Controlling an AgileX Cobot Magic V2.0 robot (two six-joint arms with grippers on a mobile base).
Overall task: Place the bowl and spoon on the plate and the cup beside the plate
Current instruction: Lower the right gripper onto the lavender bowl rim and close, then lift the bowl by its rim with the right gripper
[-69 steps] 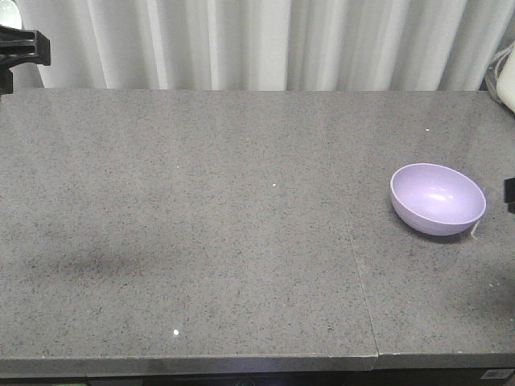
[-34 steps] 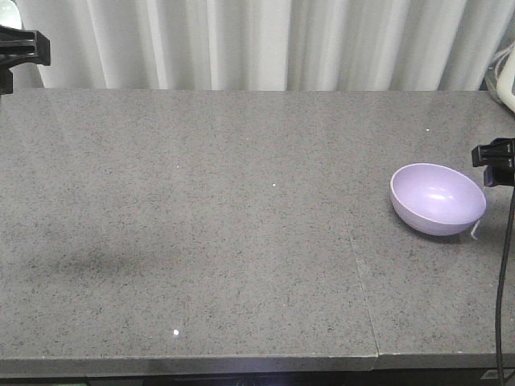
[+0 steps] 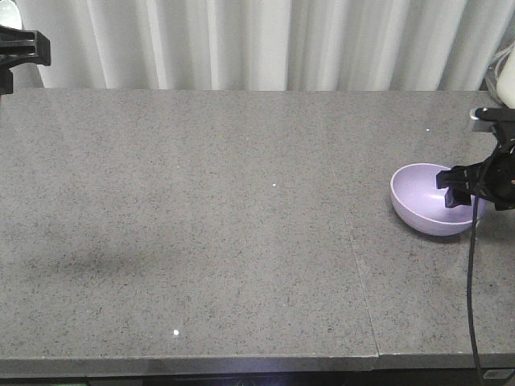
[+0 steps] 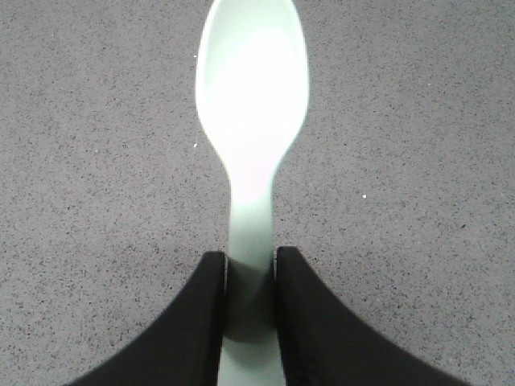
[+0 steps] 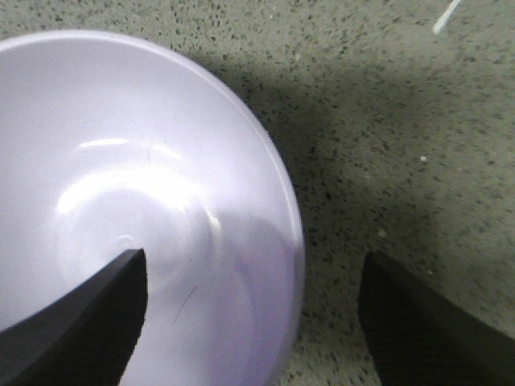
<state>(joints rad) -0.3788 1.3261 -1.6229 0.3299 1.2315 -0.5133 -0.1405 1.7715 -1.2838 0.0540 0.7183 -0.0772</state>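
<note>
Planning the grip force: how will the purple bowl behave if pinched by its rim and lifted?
Probably light and stiff: the bowl looks like thin moulded plastic. Its glossy wall may slip in the open right gripper, which straddles the rim. The rounded underside suggests it could rock or slide if nudged.

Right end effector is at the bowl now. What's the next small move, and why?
Probably close the right end effector on the bowl. It is open and straddles the rim: one finger sits inside the bowl, the other outside over the table. Closing should pinch the wall for a lift.
</note>
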